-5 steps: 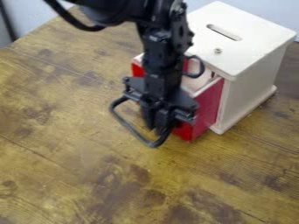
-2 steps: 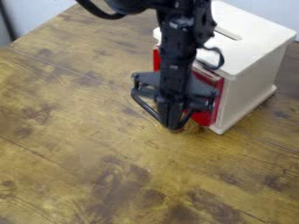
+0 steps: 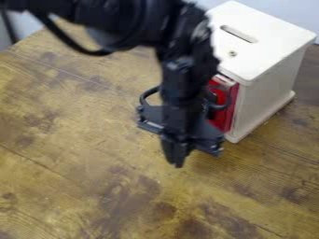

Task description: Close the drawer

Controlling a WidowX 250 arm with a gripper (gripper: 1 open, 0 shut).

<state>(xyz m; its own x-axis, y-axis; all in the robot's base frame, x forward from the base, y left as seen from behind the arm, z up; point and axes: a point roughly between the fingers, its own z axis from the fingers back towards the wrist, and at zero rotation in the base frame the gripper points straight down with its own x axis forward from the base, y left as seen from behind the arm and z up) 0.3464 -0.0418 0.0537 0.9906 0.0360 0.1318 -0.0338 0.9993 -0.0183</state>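
Likely a lab or workshop — black robot arm (image 3: 181, 70), brown wood-grain tabletop (image 3: 88, 149), pale slotted cabinet (image 3: 259, 56)

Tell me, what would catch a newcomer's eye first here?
The big black robot arm reaching down across the middle stands out most. Behind it, at upper right, is a pale wooden cabinet with a slot on top. Bright red shows on the drawer in its front.

one robot arm (image 3: 187, 70) and one pale cabinet (image 3: 264, 56) with one slot (image 3: 238, 34) on top. there is one red drawer (image 3: 226, 105), with one black wire handle (image 3: 149, 94), and one wooden counter (image 3: 88, 168).
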